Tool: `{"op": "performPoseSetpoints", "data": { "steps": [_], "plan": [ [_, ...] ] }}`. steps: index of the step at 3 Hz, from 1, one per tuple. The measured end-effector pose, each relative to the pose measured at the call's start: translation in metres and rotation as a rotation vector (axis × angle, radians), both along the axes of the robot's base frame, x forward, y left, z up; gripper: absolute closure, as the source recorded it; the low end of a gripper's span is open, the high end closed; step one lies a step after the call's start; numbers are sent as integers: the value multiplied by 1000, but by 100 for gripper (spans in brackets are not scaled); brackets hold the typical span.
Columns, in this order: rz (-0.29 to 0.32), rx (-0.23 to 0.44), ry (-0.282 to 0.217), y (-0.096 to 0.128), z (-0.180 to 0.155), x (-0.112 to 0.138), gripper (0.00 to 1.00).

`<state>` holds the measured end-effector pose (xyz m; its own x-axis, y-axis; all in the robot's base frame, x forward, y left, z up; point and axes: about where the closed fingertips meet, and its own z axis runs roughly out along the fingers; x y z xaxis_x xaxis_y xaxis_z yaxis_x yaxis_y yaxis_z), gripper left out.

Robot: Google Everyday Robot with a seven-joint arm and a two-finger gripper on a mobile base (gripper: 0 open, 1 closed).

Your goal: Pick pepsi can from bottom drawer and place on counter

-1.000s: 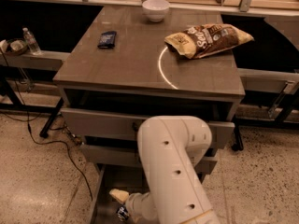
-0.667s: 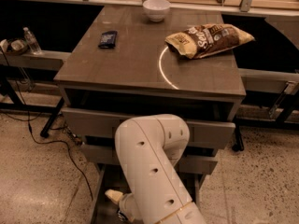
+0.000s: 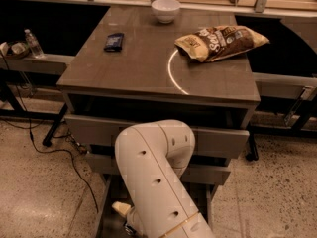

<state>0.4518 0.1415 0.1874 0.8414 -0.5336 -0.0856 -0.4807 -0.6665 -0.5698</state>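
My white arm (image 3: 156, 177) reaches down in front of the cabinet and hides most of the bottom drawer (image 3: 102, 209), which is pulled out near the floor. My gripper (image 3: 124, 212) is low inside the drawer at its left side; only a cream part of it shows beside the arm. The pepsi can is hidden behind the arm and gripper. The counter (image 3: 143, 71) with its white arc mark lies above.
On the counter are a flat dark blue packet (image 3: 114, 41), a white bowl (image 3: 165, 9) and a chip bag (image 3: 223, 41). Two upper drawers (image 3: 218, 140) stick out slightly. A water bottle (image 3: 33, 43) stands on the left shelf. Cables (image 3: 59, 152) run across the floor.
My arm's elbow has swung to the left in front of the drawers. The gripper stays low in the bottom drawer, shifted slightly left.
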Motion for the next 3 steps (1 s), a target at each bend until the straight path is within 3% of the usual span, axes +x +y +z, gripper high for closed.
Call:
{"op": "performPoseSetpoints", "data": {
  "steps": [2, 3],
  "plan": [
    [-4, -55, -103, -14, 6, 11, 0],
    [-6, -69, -115, -18, 1, 15, 0]
  ]
}}
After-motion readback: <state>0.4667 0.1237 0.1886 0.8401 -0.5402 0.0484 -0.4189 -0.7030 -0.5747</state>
